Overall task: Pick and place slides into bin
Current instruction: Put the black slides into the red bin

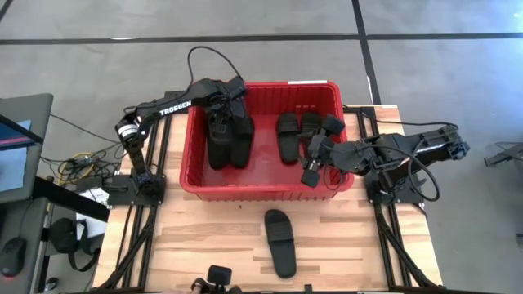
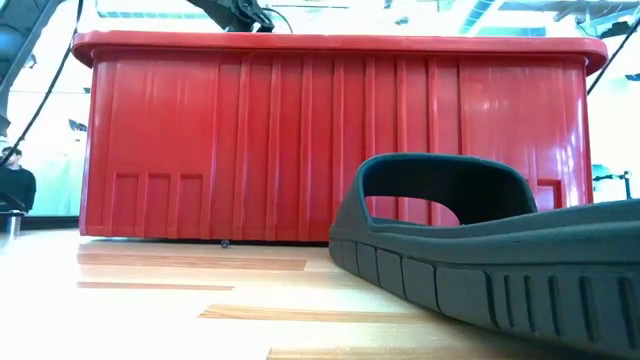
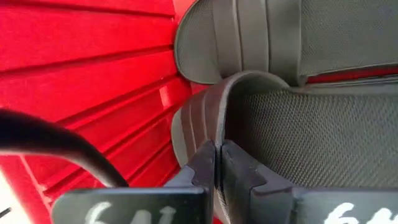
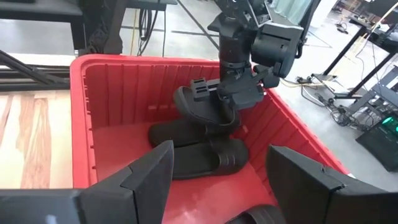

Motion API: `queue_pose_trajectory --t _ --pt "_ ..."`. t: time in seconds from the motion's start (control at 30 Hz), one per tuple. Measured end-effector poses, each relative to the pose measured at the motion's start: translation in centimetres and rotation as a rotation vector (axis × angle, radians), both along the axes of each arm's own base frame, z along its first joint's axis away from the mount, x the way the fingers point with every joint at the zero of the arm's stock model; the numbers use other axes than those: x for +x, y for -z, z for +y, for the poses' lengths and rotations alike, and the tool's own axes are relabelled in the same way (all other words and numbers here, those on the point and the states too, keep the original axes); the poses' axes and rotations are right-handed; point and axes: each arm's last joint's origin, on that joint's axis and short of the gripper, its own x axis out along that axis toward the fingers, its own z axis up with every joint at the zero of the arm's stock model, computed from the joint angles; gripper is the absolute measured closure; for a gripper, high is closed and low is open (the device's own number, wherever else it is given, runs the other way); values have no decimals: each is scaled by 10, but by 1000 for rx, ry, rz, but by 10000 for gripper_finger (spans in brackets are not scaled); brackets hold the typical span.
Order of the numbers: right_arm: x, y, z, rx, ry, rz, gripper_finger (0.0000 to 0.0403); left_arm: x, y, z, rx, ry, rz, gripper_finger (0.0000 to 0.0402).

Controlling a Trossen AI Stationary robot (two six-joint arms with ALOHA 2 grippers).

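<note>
Slides of matte black foam are nearly all in the large red ribbed plastic bin (image 1: 192, 139), which sits at the far edge of the wooden tabletop (image 1: 204, 237). A pair (image 1: 229, 140) lies by the bin's left wall, and more slides (image 1: 298, 135) lie toward its right wall. One last slide (image 1: 280, 242) lies alone on the tabletop near the front edge, just outside the bin's front wall. The left gripper (image 4: 231, 88) is low inside the bin, its fingers (image 3: 208, 163) pinched tight on the strap of a slide (image 3: 261, 134) that rests tilted on the pair. The right gripper (image 1: 315, 167) hovers over the bin's front right corner, fingers (image 4: 146, 177) spread wide and empty.

If the left arm lifts without letting go, the slide could ride back up with it. Both arms share the bin, so a careless exit risks contact. The right gripper's reach for the last slide must clear the thick front rim.
</note>
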Motion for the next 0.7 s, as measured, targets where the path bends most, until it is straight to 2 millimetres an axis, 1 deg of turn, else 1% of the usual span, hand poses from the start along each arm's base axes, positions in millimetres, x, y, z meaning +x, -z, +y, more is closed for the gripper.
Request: queue_pose_trajectory --t 0.43,0.57,0.7 --pt "0 0 -1 22 13 -13 163 -14 2 19 -102 -27 -70 401" --pt "0 0 -1 24 14 -16 163 -18 8 21 -127 -36 -59 401" --pt "1 -1 0 29 14 -30 163 -20 19 18 -163 -33 -46 401"
